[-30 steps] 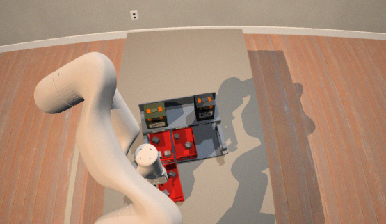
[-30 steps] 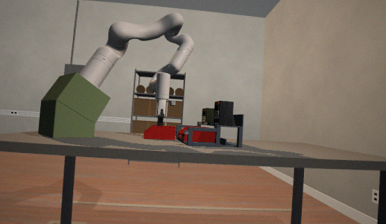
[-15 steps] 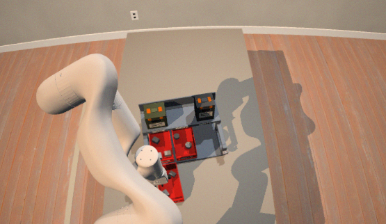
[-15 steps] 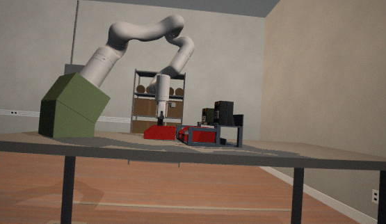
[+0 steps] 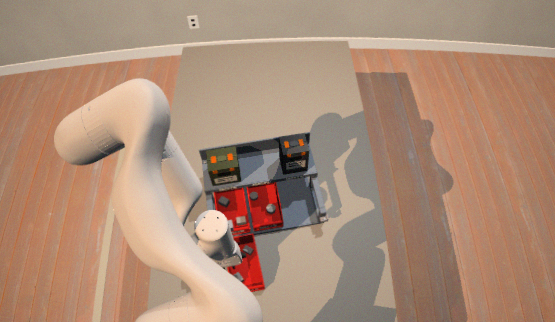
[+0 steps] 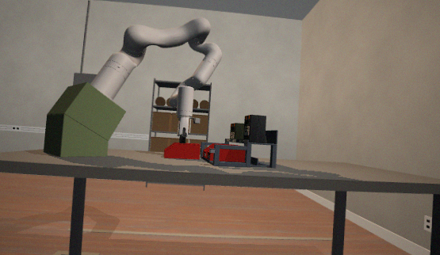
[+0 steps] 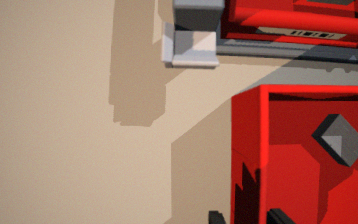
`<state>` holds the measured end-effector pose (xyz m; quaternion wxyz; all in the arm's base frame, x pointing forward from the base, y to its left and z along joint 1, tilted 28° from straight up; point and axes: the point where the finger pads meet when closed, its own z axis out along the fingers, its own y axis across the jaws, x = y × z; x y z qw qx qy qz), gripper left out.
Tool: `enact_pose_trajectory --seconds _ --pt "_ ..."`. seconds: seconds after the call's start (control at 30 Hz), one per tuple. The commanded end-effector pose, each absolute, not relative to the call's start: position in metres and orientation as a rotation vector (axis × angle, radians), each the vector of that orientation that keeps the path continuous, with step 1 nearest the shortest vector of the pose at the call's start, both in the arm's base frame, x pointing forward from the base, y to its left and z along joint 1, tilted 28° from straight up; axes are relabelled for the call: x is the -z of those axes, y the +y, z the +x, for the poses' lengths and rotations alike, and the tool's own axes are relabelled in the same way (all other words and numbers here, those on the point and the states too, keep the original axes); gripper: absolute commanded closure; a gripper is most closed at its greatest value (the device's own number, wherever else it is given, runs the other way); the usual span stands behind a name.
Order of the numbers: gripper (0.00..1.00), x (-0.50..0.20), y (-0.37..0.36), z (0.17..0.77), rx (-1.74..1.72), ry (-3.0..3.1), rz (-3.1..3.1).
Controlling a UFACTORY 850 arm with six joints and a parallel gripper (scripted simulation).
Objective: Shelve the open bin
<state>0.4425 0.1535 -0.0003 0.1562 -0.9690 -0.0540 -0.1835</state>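
The loose red bin (image 5: 252, 274) (image 6: 182, 151) (image 7: 300, 195) stands on the table just in front of the grey shelf (image 5: 318, 197) (image 6: 246, 146), with small grey parts (image 7: 340, 140) in it. Two red bins (image 5: 233, 207) (image 5: 265, 205) sit side by side at the left of the shelf; one shows in the wrist view (image 7: 300, 17). The gap (image 5: 297, 204) is at their right. My gripper (image 6: 183, 138) (image 7: 247, 218) hangs upright over the loose bin's left side. Its fingers are partly open and stand one on each side of the bin's left wall (image 7: 247, 150), with space to the wall.
A green box (image 5: 222, 165) (image 6: 236, 131) and a black box (image 5: 294, 154) (image 6: 255, 128) stand on the shelf's top board (image 5: 261, 167). A shelf foot (image 7: 192, 47) is close to the bin's corner. The arm's green base (image 6: 82, 123) is at the left.
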Motion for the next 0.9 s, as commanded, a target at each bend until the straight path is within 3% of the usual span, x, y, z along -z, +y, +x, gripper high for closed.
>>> enact_pose_trajectory --seconds 0.0,0.87 --pt "0.71 -0.0005 0.1533 0.4425 0.526 -0.155 -2.774" --pt "0.71 -0.0038 0.1521 0.4413 0.526 -0.155 -2.774"
